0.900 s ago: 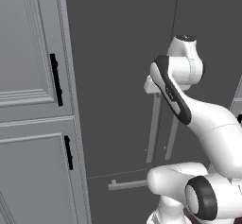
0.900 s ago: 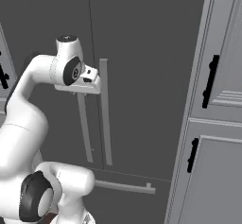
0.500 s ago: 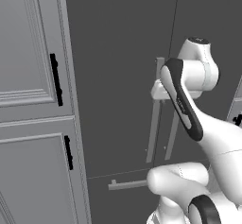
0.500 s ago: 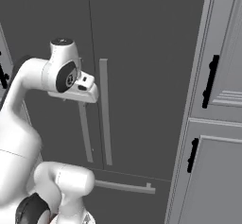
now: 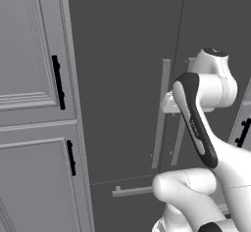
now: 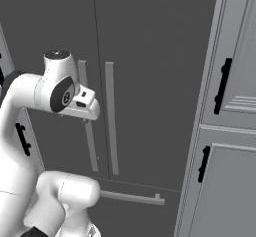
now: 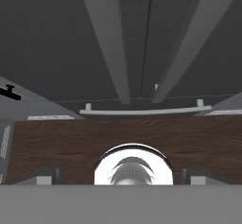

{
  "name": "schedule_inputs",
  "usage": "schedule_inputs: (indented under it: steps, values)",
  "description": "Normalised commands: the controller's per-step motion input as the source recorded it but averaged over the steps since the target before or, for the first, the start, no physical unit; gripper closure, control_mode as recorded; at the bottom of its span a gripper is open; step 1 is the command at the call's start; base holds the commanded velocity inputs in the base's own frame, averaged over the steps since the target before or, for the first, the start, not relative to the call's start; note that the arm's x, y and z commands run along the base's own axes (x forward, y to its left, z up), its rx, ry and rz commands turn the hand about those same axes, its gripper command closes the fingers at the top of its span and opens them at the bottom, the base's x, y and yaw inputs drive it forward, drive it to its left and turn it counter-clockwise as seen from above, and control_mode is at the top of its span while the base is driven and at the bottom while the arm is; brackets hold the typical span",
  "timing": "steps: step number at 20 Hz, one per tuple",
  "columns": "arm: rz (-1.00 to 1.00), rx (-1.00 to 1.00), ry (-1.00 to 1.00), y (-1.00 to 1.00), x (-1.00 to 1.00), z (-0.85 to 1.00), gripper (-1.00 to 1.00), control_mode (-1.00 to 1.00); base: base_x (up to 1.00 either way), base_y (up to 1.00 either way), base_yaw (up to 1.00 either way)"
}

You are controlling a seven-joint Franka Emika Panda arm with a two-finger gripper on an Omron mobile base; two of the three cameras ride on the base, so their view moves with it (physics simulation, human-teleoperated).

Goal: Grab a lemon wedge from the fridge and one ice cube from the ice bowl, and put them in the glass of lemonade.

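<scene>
the fridge (image 6: 150, 56) stands shut, its two long handles (image 6: 111, 118) side by side. the white arm's hand (image 6: 82, 106) sits just before the left handle (image 6: 87, 126). grey cabinets (image 6: 232, 146) stand right.

Premises present as a rendered domestic kitchen. A tall dark grey double-door fridge (image 5: 122, 79) with long grey bar handles (image 6: 111, 118) and a bottom drawer handle (image 7: 142, 110) stands closed between full-height paneled grey cabinets (image 5: 29, 104) fitted with short black handles (image 6: 222, 86). A dark wood-plank floor (image 7: 71, 142) runs up to the foot of the fridge
</scene>
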Motion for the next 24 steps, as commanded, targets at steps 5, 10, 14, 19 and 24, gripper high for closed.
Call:
schedule_inputs:
  steps: [5,10,14,19,24]
  values:
    - [0.0,0.0,0.0,0.0,0.0,0.0,-1.0,1.0,-0.64,0.02,0.09]
    - [0.0,0.0,0.0,0.0,0.0,0.0,-1.0,1.0,-0.23,0.0,0.04]
    - [0.0,0.0,0.0,0.0,0.0,0.0,-1.0,1.0,-0.27,0.0,0.08]
    - [0.0,0.0,0.0,0.0,0.0,0.0,-1.0,1.0,-0.53,0.0,0.0]
    - [0.0,0.0,0.0,0.0,0.0,0.0,-1.0,1.0,-0.5,0.0,0.0]
